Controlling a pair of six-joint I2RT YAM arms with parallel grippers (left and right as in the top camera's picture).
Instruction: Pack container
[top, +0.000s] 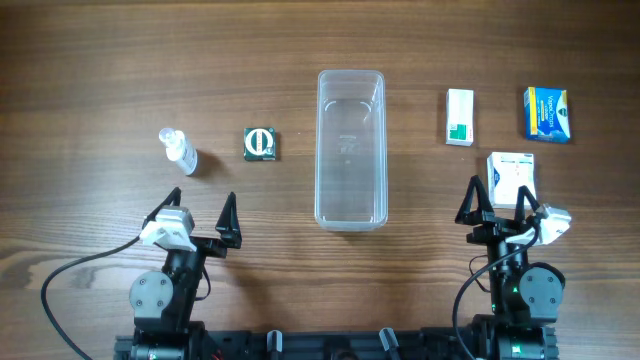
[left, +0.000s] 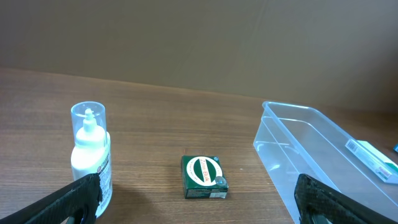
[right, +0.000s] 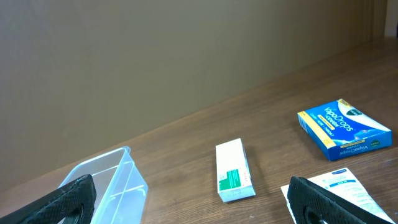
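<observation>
Centrally on the wooden table (top: 100, 60): the container (top: 350, 148), clear plastic, long axis running from the near edge toward the far edge, open top up. Holds nothing. Stands about midway between the left and right edges. Toward the left edge from it, a little apart: a small green box (top: 261, 143) with a round white-and-green emblem, flat on the wood. Farther toward the left edge: a small white bottle (top: 178, 151) with a transparent cap, upright in the left wrist view. Toward the right edge from the container: a white-and-green box (top: 460, 117), lying flat, lengthwise toward the far edge. Nearer the far right corner: a blue VapoDrops box (top: 547, 113) with yellow trim. Closer to the near edge than those two: a white box (top: 511, 178) with blue print, just beyond the right gripper (top: 497, 203). Sits by the near edge with jaws spread wide, gripping nothing. Likewise the left gripper (top: 195, 213), by the near edge on the left side, short of the bottle and the green box: jaws wide apart, nothing between them.
</observation>
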